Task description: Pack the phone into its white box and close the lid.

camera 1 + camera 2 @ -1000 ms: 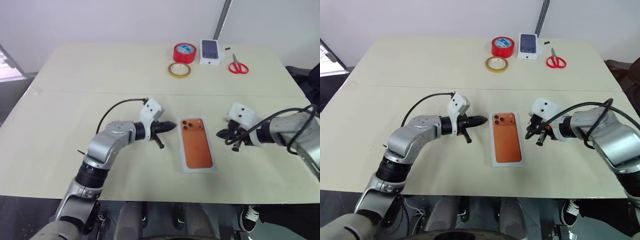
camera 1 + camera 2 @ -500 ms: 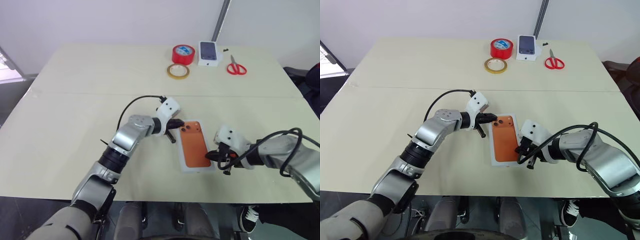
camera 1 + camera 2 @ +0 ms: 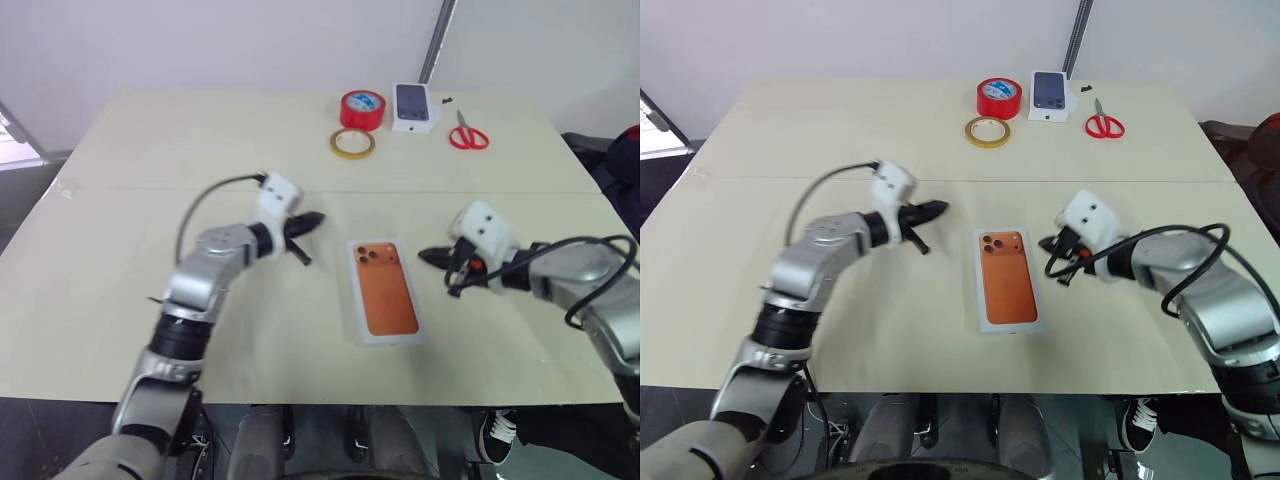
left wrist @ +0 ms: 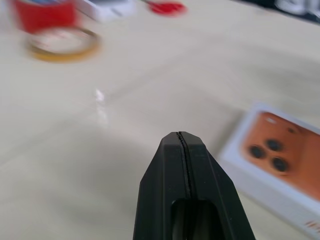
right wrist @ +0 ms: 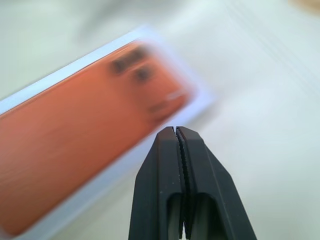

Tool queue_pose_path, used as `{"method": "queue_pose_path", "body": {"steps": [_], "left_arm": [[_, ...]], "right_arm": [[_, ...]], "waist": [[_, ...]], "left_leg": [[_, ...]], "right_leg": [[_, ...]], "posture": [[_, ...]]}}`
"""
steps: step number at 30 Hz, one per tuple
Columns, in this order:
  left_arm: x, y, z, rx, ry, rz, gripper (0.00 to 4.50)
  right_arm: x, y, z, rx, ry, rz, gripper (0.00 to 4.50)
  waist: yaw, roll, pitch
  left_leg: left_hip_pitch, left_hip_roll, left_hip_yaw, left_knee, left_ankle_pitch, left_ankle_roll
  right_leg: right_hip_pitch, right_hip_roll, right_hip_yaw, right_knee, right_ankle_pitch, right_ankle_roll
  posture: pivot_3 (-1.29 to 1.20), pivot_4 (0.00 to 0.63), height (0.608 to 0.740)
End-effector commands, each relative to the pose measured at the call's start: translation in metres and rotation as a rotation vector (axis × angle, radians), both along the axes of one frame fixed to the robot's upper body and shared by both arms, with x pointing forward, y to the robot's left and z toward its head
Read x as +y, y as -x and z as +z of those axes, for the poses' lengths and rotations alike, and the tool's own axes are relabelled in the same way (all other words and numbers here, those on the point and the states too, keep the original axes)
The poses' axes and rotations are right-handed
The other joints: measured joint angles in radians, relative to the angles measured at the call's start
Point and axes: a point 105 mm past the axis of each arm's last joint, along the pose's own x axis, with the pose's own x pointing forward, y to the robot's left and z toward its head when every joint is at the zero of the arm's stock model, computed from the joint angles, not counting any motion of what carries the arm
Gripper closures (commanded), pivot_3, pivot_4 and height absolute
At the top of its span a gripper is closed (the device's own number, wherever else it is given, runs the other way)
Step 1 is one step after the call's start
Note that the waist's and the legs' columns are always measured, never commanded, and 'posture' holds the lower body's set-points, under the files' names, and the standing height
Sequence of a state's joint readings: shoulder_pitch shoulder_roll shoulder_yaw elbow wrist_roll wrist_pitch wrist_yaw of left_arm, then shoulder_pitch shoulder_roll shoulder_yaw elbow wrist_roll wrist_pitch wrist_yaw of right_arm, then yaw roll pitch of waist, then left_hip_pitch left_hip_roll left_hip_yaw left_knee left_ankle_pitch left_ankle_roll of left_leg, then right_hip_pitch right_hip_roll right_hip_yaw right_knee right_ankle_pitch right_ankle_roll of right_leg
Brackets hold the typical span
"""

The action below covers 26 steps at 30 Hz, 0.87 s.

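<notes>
The white box (image 3: pixel 357 300) lies closed in the middle of the table. Its lid (image 3: pixel 386 291) is on top, with the printed orange phone face up. The phone itself is hidden. My left gripper (image 3: pixel 318 217) hovers shut to the left of the box's far end, clear of it, pointing toward it. My right gripper (image 3: pixel 424 256) is shut and empty just off the box's right side, a small gap away. The left wrist view has the lid's camera end (image 4: pixel 280 155) beyond the shut fingertips (image 4: pixel 172 145). Seen from the right wrist, the lid (image 5: pixel 75 150) lies past the shut fingertips (image 5: pixel 187 137).
At the table's far edge stand a red tape roll (image 3: pixel 362 108), a yellow tape ring (image 3: pixel 352 143), a small white box with a dark phone picture (image 3: pixel 414 105) and red scissors (image 3: pixel 466 133). The table's front edge runs close below the box.
Half a second ago both grippers were pressed against the box's sides. Both have since drawn back from it, the left toward the left and the right toward the right.
</notes>
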<state>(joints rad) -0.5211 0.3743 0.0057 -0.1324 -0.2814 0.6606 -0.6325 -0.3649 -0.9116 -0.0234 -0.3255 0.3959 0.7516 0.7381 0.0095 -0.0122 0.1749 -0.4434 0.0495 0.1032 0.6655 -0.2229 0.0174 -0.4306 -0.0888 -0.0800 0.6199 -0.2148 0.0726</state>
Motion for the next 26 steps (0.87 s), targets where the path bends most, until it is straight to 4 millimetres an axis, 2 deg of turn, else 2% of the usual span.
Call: {"method": "queue_pose_path", "body": {"steps": [1, 3, 6, 10, 18, 26], "left_arm": [[0.051, 0.016, 0.013, -0.048, 0.014, 0.128, 4.5], [0.078, 0.028, 0.008, -0.042, -0.009, 0.206, 4.5], [0.109, 0.046, 0.0, -0.022, -0.026, 0.305, 4.5], [0.14, 0.069, -0.015, 0.012, -0.067, 0.404, 4.5], [0.156, 0.082, -0.025, 0.033, -0.046, 0.484, 4.5], [0.15, 0.081, -0.025, 0.025, -0.046, 0.489, 4.5]], "right_arm": [[-0.024, -0.019, 0.018, -0.09, -0.112, -0.086, 4.44], [-0.043, -0.029, 0.016, -0.104, -0.145, -0.149, 4.44], [-0.069, -0.04, 0.011, -0.115, -0.181, -0.228, 4.44], [-0.086, -0.043, 0.006, -0.114, -0.254, -0.249, 4.44], [-0.083, -0.038, -0.004, -0.046, -0.277, -0.163, 4.44], [-0.071, -0.041, -0.006, -0.025, -0.286, -0.114, 4.44]], "waist": [[0.0, 0.0, 0.0], [0.0, 0.0, 0.0], [0.004, 0.0, 0.0], [0.002, 0.0, 0.0], [0.001, 0.001, 0.001], [0.0, 0.001, 0.0]], "left_leg": [[0.0, 0.0, 0.0, 0.0, 0.0, 0.0], [0.0, 0.0, 0.001, 0.0, 0.0, 0.0], [0.0, 0.0, 0.001, 0.0, 0.0, 0.0], [0.0, 0.0, 0.001, 0.0, 0.0, 0.0], [0.0, 0.001, 0.001, 0.0, 0.0, -0.001], [0.0, 0.001, 0.001, -0.001, 0.0, -0.001]], "right_leg": [[0.0, 0.0, 0.0, 0.0, 0.0, 0.0], [0.0, 0.0, 0.0, 0.0, 0.0, 0.0], [0.0, -0.001, 0.0, -0.001, 0.0, 0.0], [0.001, -0.003, 0.0, -0.002, 0.0, -0.001], [0.001, -0.003, 0.0, -0.002, 0.0, -0.001], [0.0, -0.004, 0.0, -0.002, 0.0, -0.001]], "posture": [[0.0, 0.15, 0.74], [0.0, 0.15, 0.74], [0.0, 0.15, 0.74], [0.0, 0.15, 0.74], [0.0, 0.15, 0.74], [0.0, 0.15, 0.74]]}}
